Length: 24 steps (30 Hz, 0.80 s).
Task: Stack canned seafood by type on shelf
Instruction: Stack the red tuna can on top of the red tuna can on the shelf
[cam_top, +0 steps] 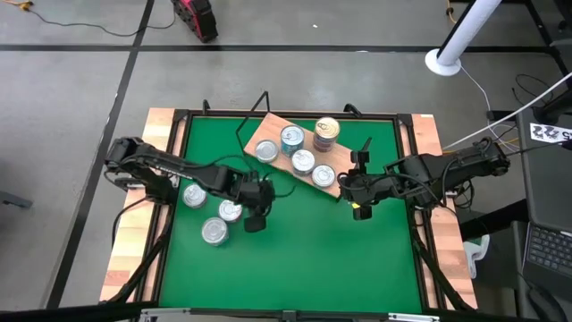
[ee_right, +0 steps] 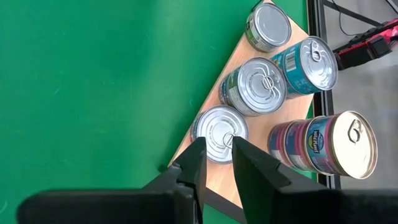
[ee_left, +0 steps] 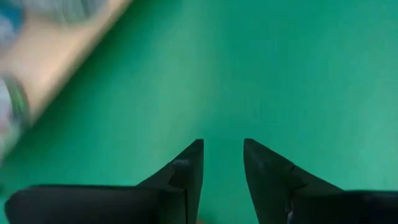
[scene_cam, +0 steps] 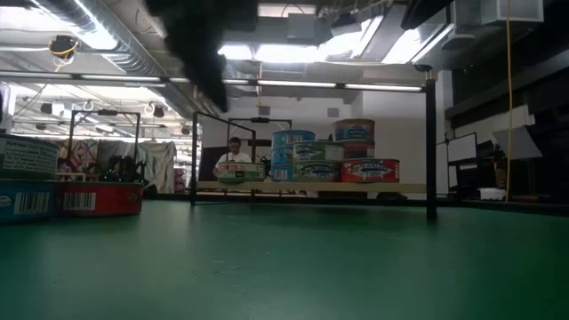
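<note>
Nearest, four tins (cam_top: 214,215) sit on the green mat (cam_top: 295,250) beside the left gripper (cam_top: 256,221), slightly parted and empty. Farther back, the right gripper (cam_top: 359,209), narrowly parted, holds nothing beside the shelf (cam_top: 268,130) carrying more than five tins (cam_top: 304,161).

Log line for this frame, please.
left gripper: open, empty, over green mat | right gripper: empty, beside shelf end | tins off shelf: four

Overhead, table-level, 2 wrist cams; shelf (cam_top: 292,152) shared.
</note>
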{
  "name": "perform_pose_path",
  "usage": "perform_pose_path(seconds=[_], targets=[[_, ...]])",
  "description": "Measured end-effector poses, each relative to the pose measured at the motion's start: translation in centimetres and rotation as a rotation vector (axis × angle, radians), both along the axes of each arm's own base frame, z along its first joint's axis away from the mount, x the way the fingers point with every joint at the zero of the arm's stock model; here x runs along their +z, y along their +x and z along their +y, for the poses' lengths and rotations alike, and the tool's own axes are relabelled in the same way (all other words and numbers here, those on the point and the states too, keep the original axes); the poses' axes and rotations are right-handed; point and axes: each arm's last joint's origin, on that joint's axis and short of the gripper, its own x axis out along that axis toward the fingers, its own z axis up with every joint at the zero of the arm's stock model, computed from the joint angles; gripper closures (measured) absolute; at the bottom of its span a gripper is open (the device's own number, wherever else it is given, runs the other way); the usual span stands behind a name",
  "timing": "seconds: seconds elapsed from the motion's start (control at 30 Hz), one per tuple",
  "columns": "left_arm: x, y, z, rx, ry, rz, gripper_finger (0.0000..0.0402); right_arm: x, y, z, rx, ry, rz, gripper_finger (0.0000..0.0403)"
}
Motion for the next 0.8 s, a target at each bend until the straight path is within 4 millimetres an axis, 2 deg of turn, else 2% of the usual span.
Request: perform_pose_path(seconds=[0.23,0.37,0.63,0.8], targets=[[-2.4,-2.0,-2.7,0.127,-0.064,0.122,0.0293,0.0,0.0,0.0,0.0,0.001,-0.004,0.0324],[-3.4,-3.0,-3.5,0.242,-0.099,0.161,0.0293,0.0,0.1,0.0,0.0,0.002,-0.006,0.0324],[-5.6,-4.9,-3.7,0.383,-0.098,0.252,0.0292,0.0,0.1,0.0,0.0,0.002,-0.009,0.0324],[-6.7,-5.5,-3.4,0.407,-0.084,0.28,0.0292,0.0,0.1,0.0,0.0,0.003,-0.009,0.0324]])
